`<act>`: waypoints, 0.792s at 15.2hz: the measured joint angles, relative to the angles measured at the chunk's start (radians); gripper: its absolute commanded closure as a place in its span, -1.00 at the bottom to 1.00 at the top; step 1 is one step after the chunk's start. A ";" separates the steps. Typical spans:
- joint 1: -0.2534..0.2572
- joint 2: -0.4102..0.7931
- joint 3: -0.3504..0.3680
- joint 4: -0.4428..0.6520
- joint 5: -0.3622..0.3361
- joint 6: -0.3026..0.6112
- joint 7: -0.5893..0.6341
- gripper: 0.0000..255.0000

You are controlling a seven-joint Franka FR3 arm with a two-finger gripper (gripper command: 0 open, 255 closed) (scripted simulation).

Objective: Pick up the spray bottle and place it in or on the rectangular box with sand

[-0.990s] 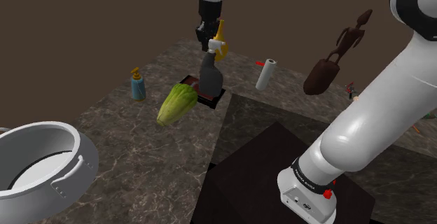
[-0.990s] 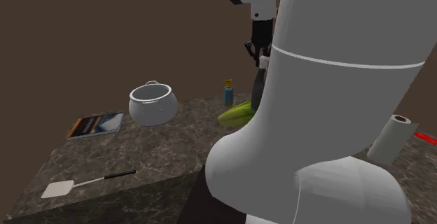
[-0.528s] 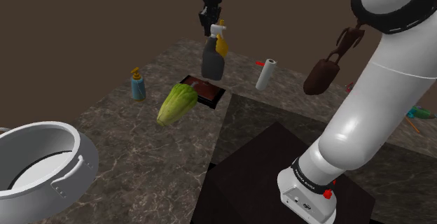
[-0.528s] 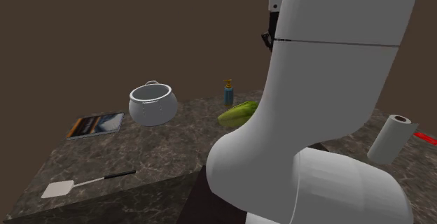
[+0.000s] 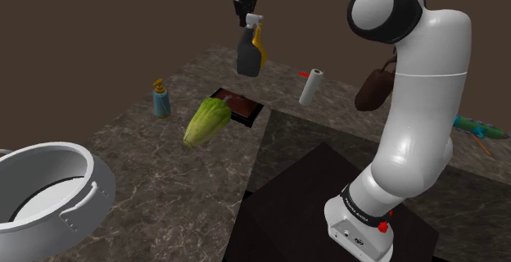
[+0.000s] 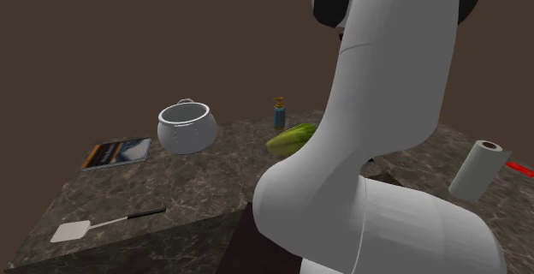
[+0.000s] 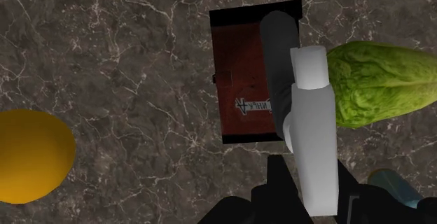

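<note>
A spray bottle (image 5: 250, 54) with a dark grey body and a white head hangs in the air, and my gripper (image 5: 248, 15) is shut on its head from above. Well below it, the rectangular black box (image 5: 239, 108) with a red-brown filling lies on the marble table. In the wrist view the fingers (image 7: 280, 186) clasp the white head of the spray bottle (image 7: 314, 128). The bottle's dark body points down over the side of the box (image 7: 241, 68) that lies toward the lettuce.
A green lettuce (image 5: 206, 121) lies against the box. A small blue bottle (image 5: 161, 99), a yellow object (image 5: 261, 49), a paper roll (image 5: 311, 87) and a brown figure (image 5: 377, 88) stand around. A grey pot (image 5: 49, 195) sits near. A book (image 6: 117, 153) and a swatter (image 6: 86, 227) lie farther off.
The gripper has carried the spray bottle straight up, from just over the box to high above it. The arm's upper part has swung into the shoulder view.
</note>
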 measured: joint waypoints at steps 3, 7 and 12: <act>-0.005 0.017 -0.002 0.003 -0.001 0.014 -0.006 1.00; -0.010 0.001 -0.002 -0.072 0.000 0.072 -0.003 1.00; -0.015 -0.011 -0.002 -0.161 0.001 0.150 0.002 1.00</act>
